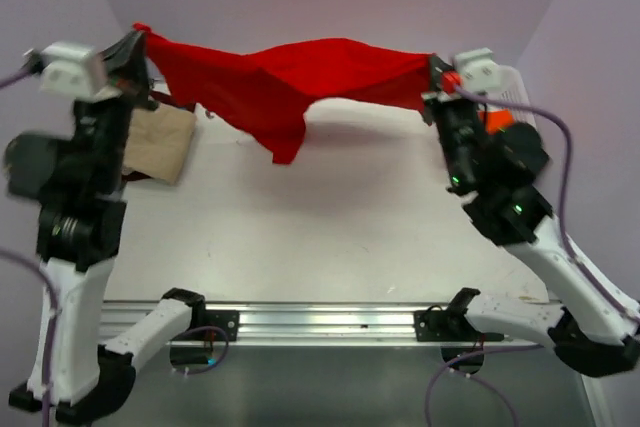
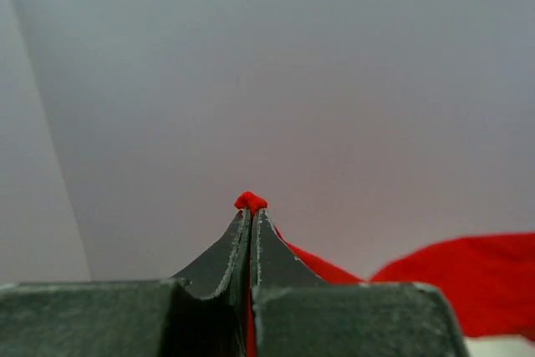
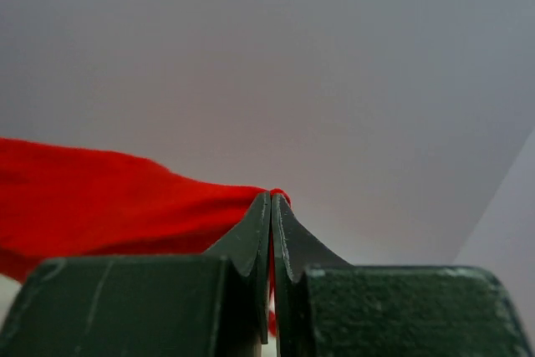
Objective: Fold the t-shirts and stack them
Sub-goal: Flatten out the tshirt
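The left arm [image 1: 85, 182] partly hides the tan t-shirt [image 1: 165, 142].

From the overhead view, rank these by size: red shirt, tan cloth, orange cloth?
Largest: red shirt, lifted nearer the camera.
Next: tan cloth.
Smallest-looking: orange cloth, though the right arm hides most of it, so unsure.
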Motion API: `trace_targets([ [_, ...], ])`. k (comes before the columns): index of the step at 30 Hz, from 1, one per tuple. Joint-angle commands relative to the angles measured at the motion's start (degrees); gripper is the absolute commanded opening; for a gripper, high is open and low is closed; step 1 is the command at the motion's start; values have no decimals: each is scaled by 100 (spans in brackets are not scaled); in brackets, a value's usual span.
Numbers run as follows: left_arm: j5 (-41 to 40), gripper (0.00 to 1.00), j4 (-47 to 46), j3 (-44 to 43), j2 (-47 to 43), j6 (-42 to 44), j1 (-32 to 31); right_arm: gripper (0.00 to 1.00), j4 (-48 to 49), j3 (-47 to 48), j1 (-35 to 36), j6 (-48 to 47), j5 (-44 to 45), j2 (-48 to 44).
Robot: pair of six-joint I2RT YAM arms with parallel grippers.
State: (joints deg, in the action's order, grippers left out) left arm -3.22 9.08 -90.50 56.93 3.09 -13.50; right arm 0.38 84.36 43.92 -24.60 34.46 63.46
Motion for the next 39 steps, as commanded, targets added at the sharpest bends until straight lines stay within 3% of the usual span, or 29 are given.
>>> trace_targets([
  [1,5,0,-531,146,-778,394,-127,0,1886,-726,554,-1266,474,-957],
  [4,234,0,-460,120,-1201,306,-127,0,2097,-1096,591,-1311,386,-1432],
  [7,235,0,-311,-29,-1237,253,-127,0,2107,-966,591,-1372,675,-1293],
  [9,42,0,-284,-29,-1027,305,-127,0,2053,-615,591,-1442,1226,-769],
  [13,-1079,0,-371,155,-394,586,-258,0,1843,115,521,-1680,2377,454],
  [14,-1267,0,-511,329,-97,648,-267,0,1381,351,469,-1523,2529,665],
  [15,-1434,0,-565,427,63,762,-268,0,1003,484,399,-1260,2618,868],
  [16,-1679,0,-635,532,221,806,-268,0,546,607,189,-431,2654,1270],
  [17,-1760,0,-784,786,527,798,-259,0,-554,852,30,108,2576,1448],
  [18,-1769,0,-811,927,678,737,-224,0,-1035,941,-137,627,2444,1650],
  [20,-1315,0,-1431,1722,1185,344,379,0,-1836,821,-672,1745,2233,2343],
  [26,-1444,0,-2068,2371,2769,139,699,0,-1945,590,-1587,2416,1601,3662],
  [31,-1462,0,-2209,1837,4121,-72,717,0,-1902,1169,-2097,2793,1564,4814],
  [39,-1418,0,-2341,1035,4784,-195,717,0,-1673,2031,-2335,2996,1678,5992],
])
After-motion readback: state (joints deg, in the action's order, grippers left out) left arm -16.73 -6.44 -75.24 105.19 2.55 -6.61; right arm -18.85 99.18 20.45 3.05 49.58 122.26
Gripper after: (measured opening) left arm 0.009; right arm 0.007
